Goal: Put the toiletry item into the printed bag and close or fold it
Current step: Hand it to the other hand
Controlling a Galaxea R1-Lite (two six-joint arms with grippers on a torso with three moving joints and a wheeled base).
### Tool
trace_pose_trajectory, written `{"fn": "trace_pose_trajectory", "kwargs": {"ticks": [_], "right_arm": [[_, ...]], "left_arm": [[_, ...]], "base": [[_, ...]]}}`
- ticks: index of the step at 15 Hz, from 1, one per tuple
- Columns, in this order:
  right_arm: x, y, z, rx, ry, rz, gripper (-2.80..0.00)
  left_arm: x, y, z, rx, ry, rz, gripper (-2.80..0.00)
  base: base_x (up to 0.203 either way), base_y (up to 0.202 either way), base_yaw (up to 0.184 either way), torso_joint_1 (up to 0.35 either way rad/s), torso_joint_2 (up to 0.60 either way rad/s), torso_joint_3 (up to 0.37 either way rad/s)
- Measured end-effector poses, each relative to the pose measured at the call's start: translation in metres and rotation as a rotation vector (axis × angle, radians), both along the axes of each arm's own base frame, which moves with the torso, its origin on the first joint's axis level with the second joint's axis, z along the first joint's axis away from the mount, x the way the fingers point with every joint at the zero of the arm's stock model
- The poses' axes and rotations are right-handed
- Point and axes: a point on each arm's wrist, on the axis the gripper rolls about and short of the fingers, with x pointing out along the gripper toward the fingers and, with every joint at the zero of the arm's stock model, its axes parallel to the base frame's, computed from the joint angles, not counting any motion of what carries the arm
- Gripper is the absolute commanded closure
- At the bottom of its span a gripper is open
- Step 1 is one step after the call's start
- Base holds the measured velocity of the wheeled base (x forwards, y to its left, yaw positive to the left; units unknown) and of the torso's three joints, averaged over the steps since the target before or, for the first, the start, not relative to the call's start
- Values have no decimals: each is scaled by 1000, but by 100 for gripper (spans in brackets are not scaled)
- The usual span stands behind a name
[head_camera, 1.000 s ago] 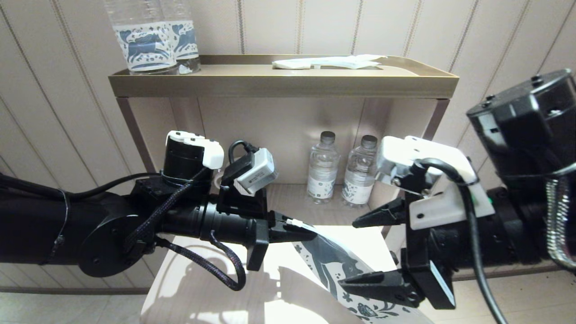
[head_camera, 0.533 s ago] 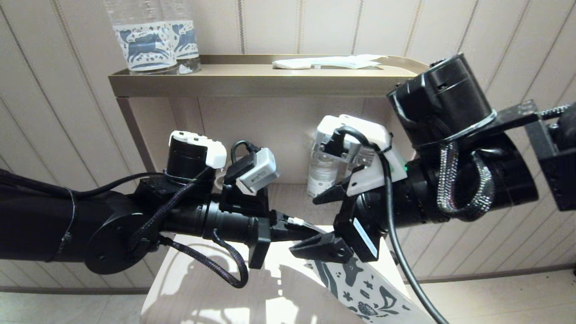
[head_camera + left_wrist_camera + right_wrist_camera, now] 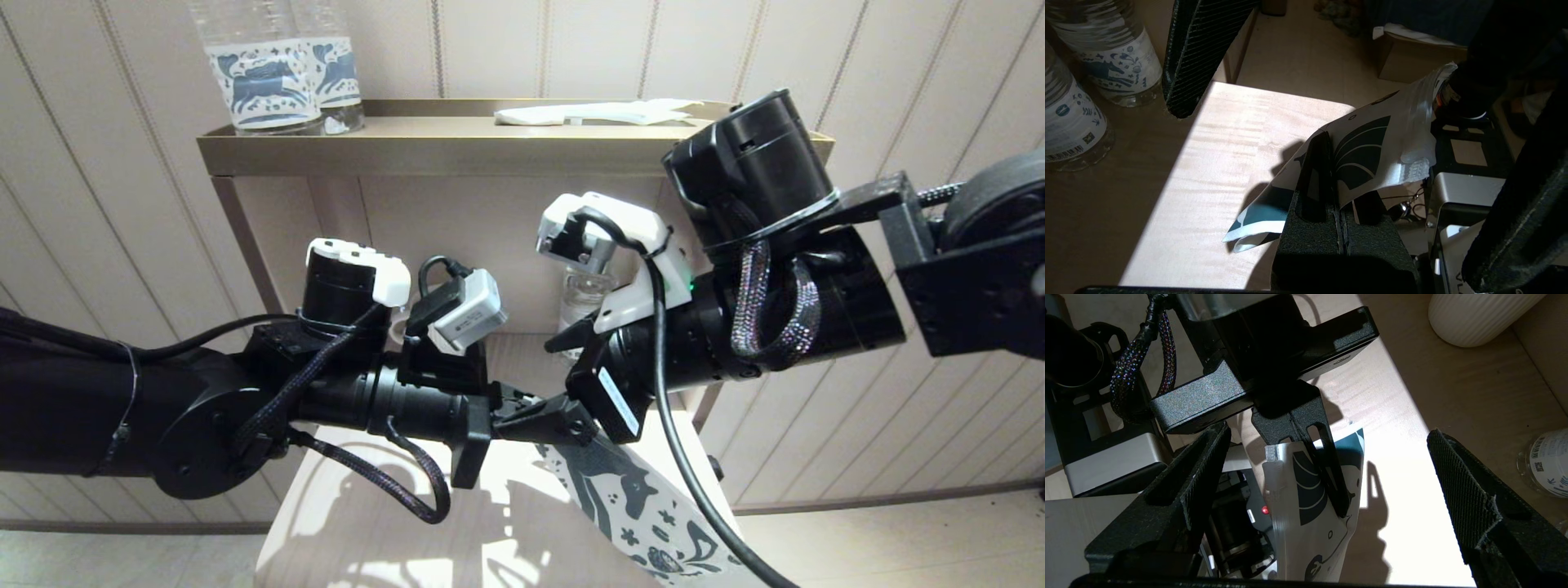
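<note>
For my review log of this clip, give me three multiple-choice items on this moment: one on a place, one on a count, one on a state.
1. Where does the flat white packet lie?
A. on the top shelf
B. on the low table
C. in the right hand

2. How many bottles with blue horse labels stand on the top shelf?
A. one
B. two
C. four

3. How is the printed bag held?
A. lying loose on the table
B. clamped in the shut left hand, right hand open
C. clamped in both hands

Answers:
1 A: the head view shows it on the shelf's right half.
2 B: two stand side by side at the shelf's left end.
3 B: both wrist views show the left fingers pinching the bag's top, while the right hand's fingers are spread wide.
</note>
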Motion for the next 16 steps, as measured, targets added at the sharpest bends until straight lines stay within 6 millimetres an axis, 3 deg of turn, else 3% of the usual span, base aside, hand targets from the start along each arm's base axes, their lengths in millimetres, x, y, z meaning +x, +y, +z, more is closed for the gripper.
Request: {"fn": "trace_pose_trajectory", "kwargs": {"ticks": [5, 6, 16], "right_arm": [[0, 0, -3, -10, 7, 1, -280], [0, 0, -4, -14, 5, 2, 0], [-1, -1, -2, -12, -2, 4, 0]], "left_arm": [[0, 0, -1, 2, -3, -1, 0], [0, 0, -1, 1, -3, -1, 0], [0, 0, -1, 2, -3, -4, 0]], "base": [[0, 0, 0, 0, 0, 0], [0, 0, 0, 0, 0, 0], [0, 0, 0, 0, 0, 0]]}}
